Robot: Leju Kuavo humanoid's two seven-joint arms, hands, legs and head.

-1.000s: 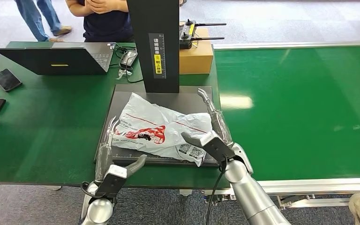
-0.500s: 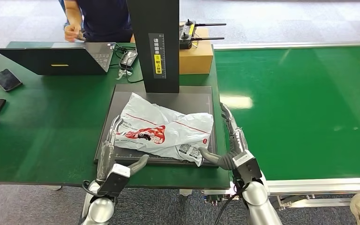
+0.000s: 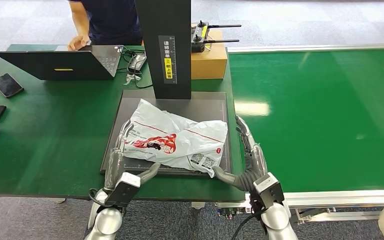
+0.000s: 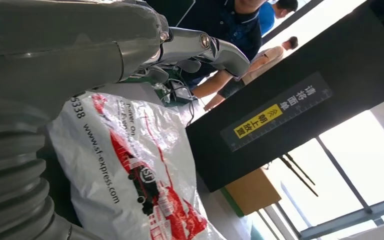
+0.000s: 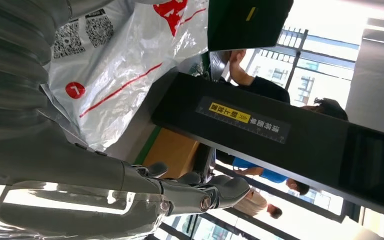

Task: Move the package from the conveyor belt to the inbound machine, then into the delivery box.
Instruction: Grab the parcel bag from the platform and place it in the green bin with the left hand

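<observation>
A green table [image 3: 45, 130] stands beside a green conveyor belt [image 3: 320, 110] on a grey carpeted floor. Toward the table's right edge lies the inbound machine's dark plate [image 3: 130, 105], with a black post [image 3: 167, 45] rising from its far edge. The package [image 3: 175, 140], a crumpled white plastic bag with red print and QR codes, lies on the plate, reaching across most of its width and down to the near edge.

The left hand [image 3: 125, 160] sits at the plate's near left corner. Its fingers [image 3: 121, 137] stretch forward along the package's left edge, touching or just beside it, and the thumb points right under the near edge; the hand is spread and holds nothing. The right hand [image 3: 247, 162] sits at the plate's near right corner, fingers [image 3: 245, 132] extended along the plate's right edge just beside the package, thumb reaching left to the bag's near corner, also spread wide and empty.

At the table's far edge are a laptop [image 3: 60, 62] with a person [image 3: 107, 20] behind it and a cardboard box [image 3: 209, 60]. A phone [image 3: 7, 85] lies near the left edge.
</observation>
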